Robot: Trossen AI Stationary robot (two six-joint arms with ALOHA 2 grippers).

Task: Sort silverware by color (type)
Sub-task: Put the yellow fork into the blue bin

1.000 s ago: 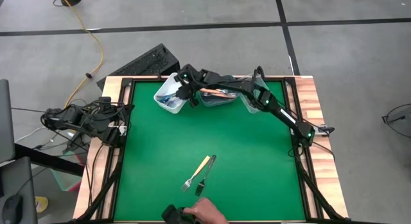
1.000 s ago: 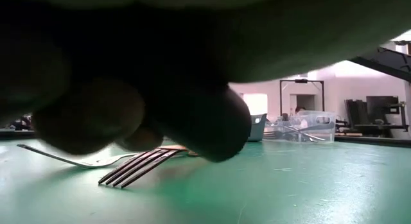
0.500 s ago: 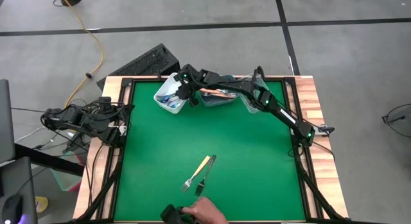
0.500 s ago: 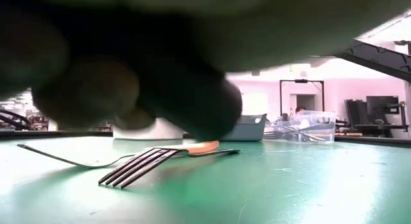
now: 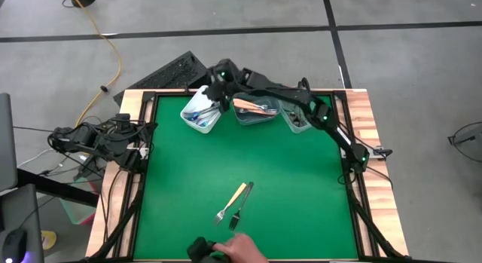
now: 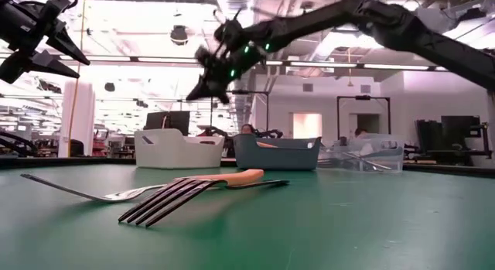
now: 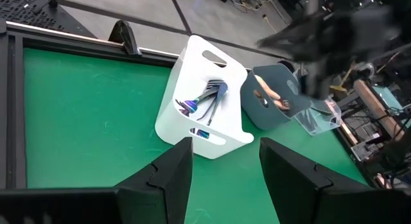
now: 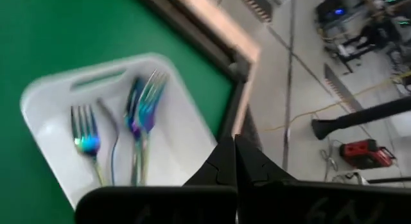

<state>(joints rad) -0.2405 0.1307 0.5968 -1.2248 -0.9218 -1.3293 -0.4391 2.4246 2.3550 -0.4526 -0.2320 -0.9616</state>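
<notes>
Forks on the table: 2 lie side by side near the front edge, an orange-handled fork (image 5: 231, 203) and a black-handled fork (image 5: 242, 205), slightly apart, on the green mat (image 5: 301, 188). A person's hand (image 5: 242, 248) sits at the front edge just beside them. Right gripper (image 5: 219, 77) hangs above the back edge over the white bin (image 5: 202, 111), fingers pressed together, nothing in them. White bin holds iridescent blue forks (image 8: 138, 115). Grey-blue bin (image 5: 255, 111) beside it holds orange-handled utensils (image 5: 252, 107); clear bin (image 5: 296, 120) sits at the right end of the row. Left gripper (image 7: 225, 166) is off the table's left edge, fingers partly open and empty.
</notes>
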